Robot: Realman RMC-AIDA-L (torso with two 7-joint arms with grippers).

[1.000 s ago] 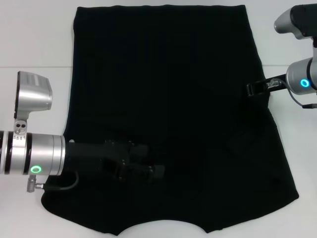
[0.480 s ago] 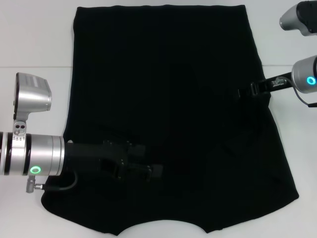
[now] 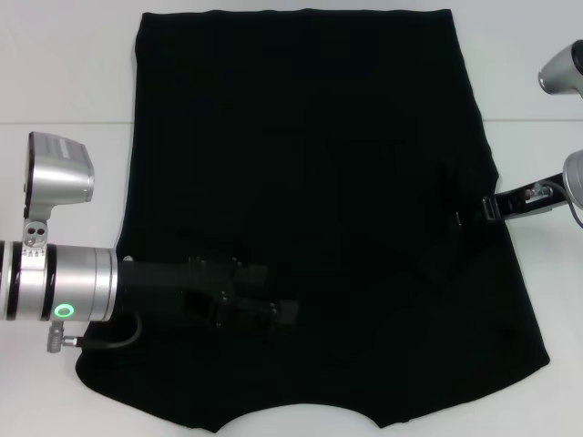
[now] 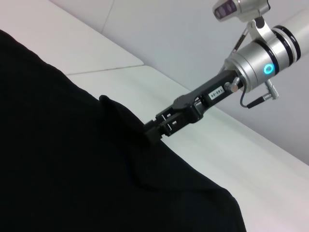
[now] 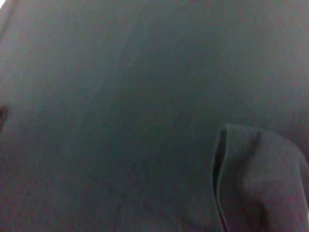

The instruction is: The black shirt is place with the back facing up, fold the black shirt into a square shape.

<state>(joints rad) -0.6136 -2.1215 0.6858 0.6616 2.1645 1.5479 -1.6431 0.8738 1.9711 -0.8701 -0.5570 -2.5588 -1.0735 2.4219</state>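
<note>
The black shirt (image 3: 301, 164) lies spread flat on the white table (image 3: 64, 82), with its curved neckline at the near edge. My left gripper (image 3: 273, 314) reaches in over the shirt's near left part, low above the cloth. At the shirt's right edge, my right gripper (image 3: 465, 217) is partly open. In the left wrist view the right gripper (image 4: 153, 131) is at that edge, and a small peak of the black shirt (image 4: 104, 100) stands up beside it. The right wrist view is filled by the black shirt (image 5: 120, 96), with a raised fold (image 5: 256, 179).
Bare white table (image 3: 547, 300) shows to the right and left of the shirt. A seam in the table (image 3: 64, 122) runs behind my left arm. The right arm's silver body (image 3: 577, 171) hangs at the right border.
My right gripper has moved along the shirt's right edge toward the near side, and its arm has drawn back to the right. The left arm has barely shifted.
</note>
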